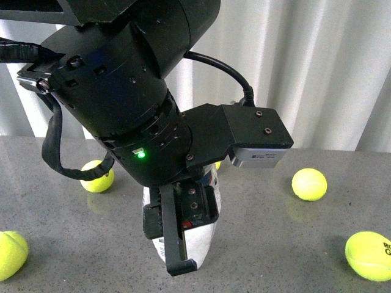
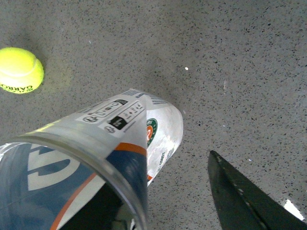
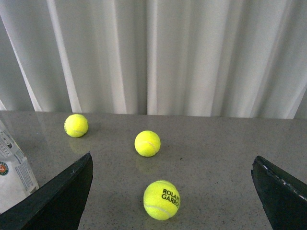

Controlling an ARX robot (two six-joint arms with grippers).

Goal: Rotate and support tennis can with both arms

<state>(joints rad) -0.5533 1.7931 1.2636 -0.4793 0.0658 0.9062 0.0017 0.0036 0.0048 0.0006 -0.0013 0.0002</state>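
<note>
Tennis can (image 1: 204, 241): left gripper (image 2: 165, 206), jaws apart, is beside it, long axis roughly upright along the fingers (image 2: 240, 201), base on the grey table (image 1: 275, 244); right gripper (image 3: 172, 160), likewise spread and empty, sits farther off, the can beyond one finger.

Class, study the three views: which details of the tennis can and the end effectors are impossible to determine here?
- Front view: the left arm covers most of the tennis can, hiding its top.
- Left wrist view: only one finger shows, apart from the can. The other is hidden, so its contact is unclear.
- Right wrist view: the picture edge cuts off the can.
- Front view: the right arm is out of frame.
</note>
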